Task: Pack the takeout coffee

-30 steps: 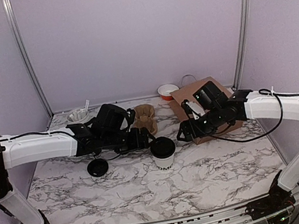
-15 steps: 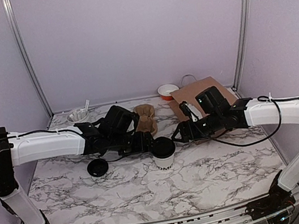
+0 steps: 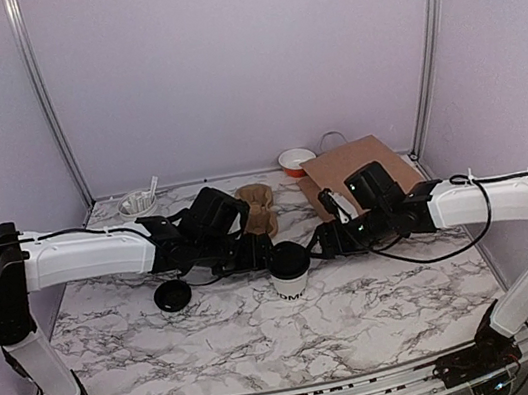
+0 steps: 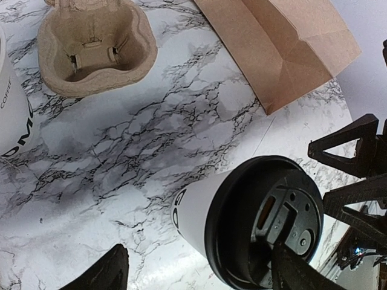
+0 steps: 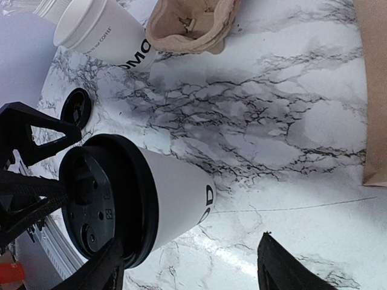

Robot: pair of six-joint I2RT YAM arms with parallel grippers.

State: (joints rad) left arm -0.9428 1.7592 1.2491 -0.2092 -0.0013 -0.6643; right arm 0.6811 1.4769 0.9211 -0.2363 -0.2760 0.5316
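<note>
- I am watching the coffee cup (image 3: 290, 272) standing on the desk (image 3: 363, 303), between both end effectors.
- My left end effector (image 3: 259, 250) is gaping wide, just left of it.
- My right end effector (image 3: 319, 242) is hanging open too, gripping nothing.

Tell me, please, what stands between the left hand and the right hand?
The takeout coffee, black lid on, stands between the left hand and the right hand; the top external view shows it.
</note>
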